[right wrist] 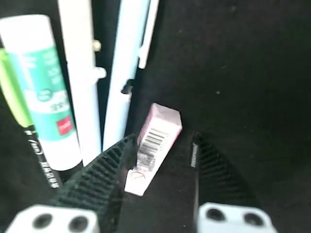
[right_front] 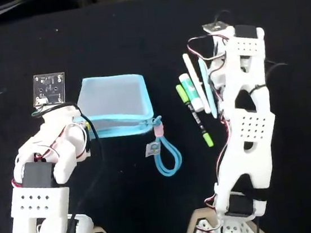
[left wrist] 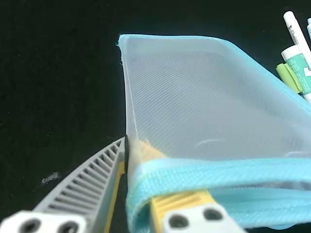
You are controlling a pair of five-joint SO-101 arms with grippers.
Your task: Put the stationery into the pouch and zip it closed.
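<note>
My left fingers (left wrist: pixel 97 170) clamp the mouth edge of the pale-blue mesh pouch (left wrist: pixel 204 107). I hold the right fingers (right wrist: pixel 107 170) open astride the small pink paper-sleeved eraser (right wrist: pixel 153 145) on the table (right_front: pixel 106 37); off-centre closure could flick it away.

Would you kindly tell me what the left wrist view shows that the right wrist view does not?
The left wrist view brings the pouch, its corner pinched in the left hand. The right wrist view brings the eraser, lying on the table inside the open right hand. Both show the glue stick, the white pen and the green highlighter.
</note>
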